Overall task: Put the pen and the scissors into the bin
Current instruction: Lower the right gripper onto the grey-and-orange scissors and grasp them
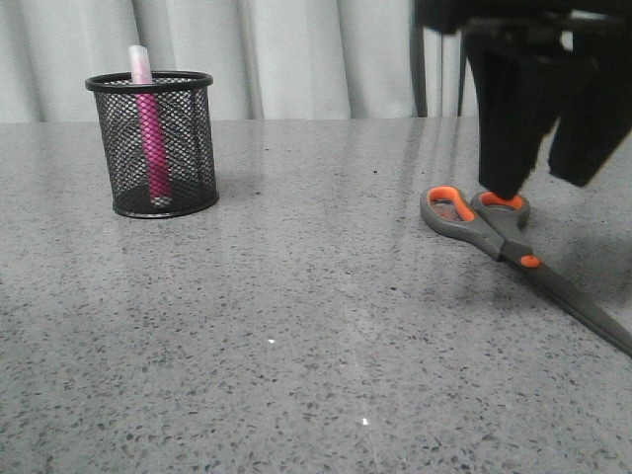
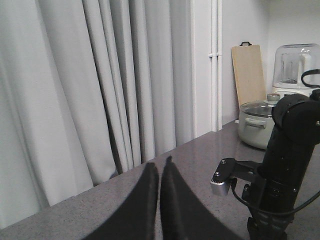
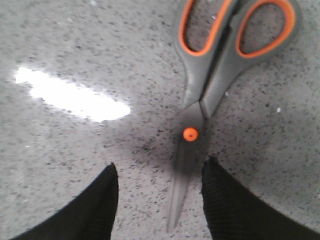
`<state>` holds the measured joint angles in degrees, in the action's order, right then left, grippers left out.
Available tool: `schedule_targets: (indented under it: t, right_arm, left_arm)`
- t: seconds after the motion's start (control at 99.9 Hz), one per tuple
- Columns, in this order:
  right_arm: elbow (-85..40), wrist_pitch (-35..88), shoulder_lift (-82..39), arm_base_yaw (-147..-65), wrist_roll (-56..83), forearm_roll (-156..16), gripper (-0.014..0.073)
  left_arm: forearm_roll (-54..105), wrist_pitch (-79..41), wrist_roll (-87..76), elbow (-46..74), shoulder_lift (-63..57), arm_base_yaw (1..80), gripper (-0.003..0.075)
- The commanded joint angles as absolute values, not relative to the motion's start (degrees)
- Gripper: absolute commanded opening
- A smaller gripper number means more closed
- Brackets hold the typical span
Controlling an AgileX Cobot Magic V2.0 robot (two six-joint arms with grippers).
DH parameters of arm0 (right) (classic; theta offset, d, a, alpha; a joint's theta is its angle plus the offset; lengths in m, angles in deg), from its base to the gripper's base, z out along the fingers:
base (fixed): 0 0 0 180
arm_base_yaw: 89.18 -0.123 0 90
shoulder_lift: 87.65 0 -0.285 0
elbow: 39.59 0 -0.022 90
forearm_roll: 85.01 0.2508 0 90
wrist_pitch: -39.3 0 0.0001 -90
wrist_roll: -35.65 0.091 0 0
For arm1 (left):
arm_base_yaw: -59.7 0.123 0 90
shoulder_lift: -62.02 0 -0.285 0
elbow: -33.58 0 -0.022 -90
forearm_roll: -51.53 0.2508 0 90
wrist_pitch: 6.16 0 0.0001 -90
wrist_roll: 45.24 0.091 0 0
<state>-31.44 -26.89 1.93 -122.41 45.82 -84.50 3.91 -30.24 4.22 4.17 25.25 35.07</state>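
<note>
While the pen [image 1: 150,128] stands upright inside the bin [image 1: 153,144], its pale cap poking above the rim, the bin sits at the far left of the grey speckled table [image 1: 296,336].

Scissors [image 1: 513,247]: lying flat on the table at the right, well apart from the bin; blades closed, orange-lined handles toward the far side, dark blades running near and right.

Right gripper [image 3: 160,200]: poised over the scissors, fingers spread wide, one on either side of the blades just below the orange pivot screw [image 3: 190,133]; they do not touch the table.

Left gripper [image 2: 159,170]: raised, fingers pressed together with nothing between them, facing a pale curtain [image 2: 75,90].

Background, left wrist view: cutting board [image 2: 248,72], lidded pot [image 2: 257,127], the other arm [image 2: 285,170].
</note>
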Motion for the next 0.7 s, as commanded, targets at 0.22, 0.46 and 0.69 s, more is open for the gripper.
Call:
schedule_targets:
  t: [0.22,0.46,0.69]
  right_arm:
    - [-28.59,-18.0,4.54,-120.95,47.9,-87.05,0.0342]
    - [-28.71,-15.33,6.58,-116.06,47.9,-86.94,0.0342]
    - [-28.71,-13.98,8.21,-115.64,47.9,-85.01,0.0342]
  left_arm:
    - [2.4,-26.8,3.7,5.52,24.91,34.7,-0.0019]
    - [0.5,-28.16,3.7,5.52,24.91,34.7,-0.0019]
    - [-0.05,-28.42,3.7,5.52,24.91,34.7,-0.0019]
